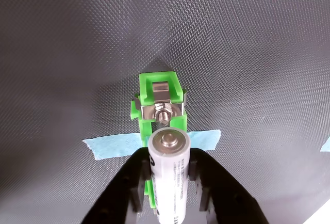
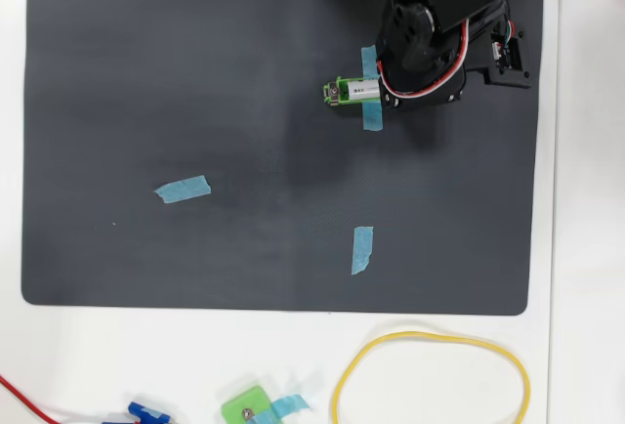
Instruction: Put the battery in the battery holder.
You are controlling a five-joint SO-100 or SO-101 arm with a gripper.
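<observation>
A black two-fingered tool (image 1: 169, 182) grips a white battery (image 1: 169, 175) between its fingers, seen from the wrist view. The battery's metal end cap faces the camera, and dark print runs along its side. It sits directly above a bright green battery holder (image 1: 159, 100), whose silver contact and small bolt show just beyond the battery's tip. A strip of blue tape (image 1: 111, 145) crosses the holder and pins it to a dark textured mat (image 1: 77, 53).

In the overhead view, the arm (image 2: 439, 33) reaches over the mat's upper right, with the battery (image 2: 354, 91) lying along the holder (image 2: 332, 92). Two loose blue tape pieces (image 2: 183, 189) lie elsewhere on the mat. On the white worktop (image 2: 586, 248) below rest a yellow loop (image 2: 430, 338) and a smaller green piece (image 2: 244, 408).
</observation>
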